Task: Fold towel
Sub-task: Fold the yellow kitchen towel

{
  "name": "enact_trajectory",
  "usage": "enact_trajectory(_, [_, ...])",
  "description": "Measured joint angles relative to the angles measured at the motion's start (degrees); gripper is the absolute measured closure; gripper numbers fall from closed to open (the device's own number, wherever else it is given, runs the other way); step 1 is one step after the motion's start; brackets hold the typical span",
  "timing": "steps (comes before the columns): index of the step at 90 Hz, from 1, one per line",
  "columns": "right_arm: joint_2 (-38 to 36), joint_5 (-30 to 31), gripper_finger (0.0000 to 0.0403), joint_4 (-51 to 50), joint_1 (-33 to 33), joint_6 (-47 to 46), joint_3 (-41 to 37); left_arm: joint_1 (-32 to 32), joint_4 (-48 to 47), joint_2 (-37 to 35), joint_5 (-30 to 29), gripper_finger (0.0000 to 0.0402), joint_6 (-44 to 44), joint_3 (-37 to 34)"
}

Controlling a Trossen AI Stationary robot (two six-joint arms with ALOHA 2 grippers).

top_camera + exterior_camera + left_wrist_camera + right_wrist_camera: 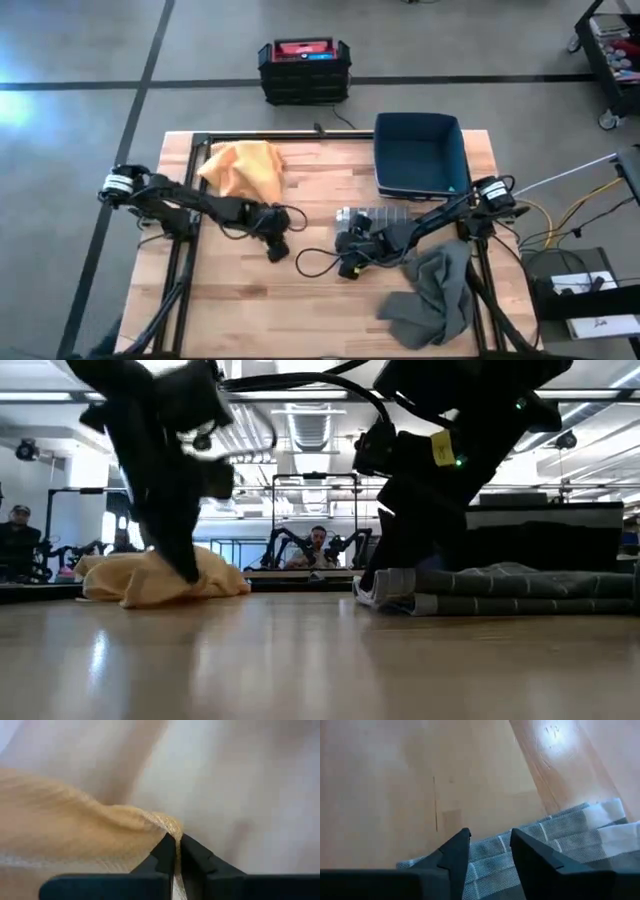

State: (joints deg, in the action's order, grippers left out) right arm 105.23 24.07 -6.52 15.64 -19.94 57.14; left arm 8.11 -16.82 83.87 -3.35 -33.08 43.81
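Left gripper pinches yellow towel at hem corner, fingers nearly closed on cloth. Towel soft, light, limp; likely sags unless held by edge. Right gripper narrowly parted, empty, above checked grey cloth. Wooden table beneath.

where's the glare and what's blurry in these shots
Low view: ceiling lights glare off the table, and both arms show as dark blurred shapes. Left wrist view: the yellow towel is soft, the left gripper sharper, pinched on its corner. Right wrist view: a bright patch on the wood; the right gripper is open over the checked towel. High view: even light, floor glare at left.
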Motion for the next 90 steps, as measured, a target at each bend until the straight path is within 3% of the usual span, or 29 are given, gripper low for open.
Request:
enact_trajectory(15, [-0.6,0.0,0.0290,0.3,0.0,1.1,0.1,7.2,11.0,1.3,0.0,0.0383,2.9,3.9])
enact_trajectory(34, [-0.5,0.0,0.0289,2.6,0.0,3.6,0.1,8.0,10.2,1.9,-0.5,0.0327,5.3,8.3])
enact_trajectory(50, [-0.6,-0.1,0.0243,3.8,0.2,6.8,0.1,8.0,-0.5,1.4,4.0,0.0237,5.6,13.3])
enact_trajectory(62, [-0.8,-3.3,0.0204,6.5,0.2,10.3,0.7,9.0,-14.7,0.3,1.1,0.0189,3.2,16.8])
enact_trajectory(78, [-0.4,-5.0,0.0172,8.9,0.1,19.4,5.0,13.2,-26.9,-3.6,-12.2,0.0171,-3.5,14.4])
enact_trajectory(90, [3.0,-8.5,0.0171,9.4,-0.6,24.0,9.5,15.4,-26.6,-8.5,-13.6,0.0181,-11.6,8.1])
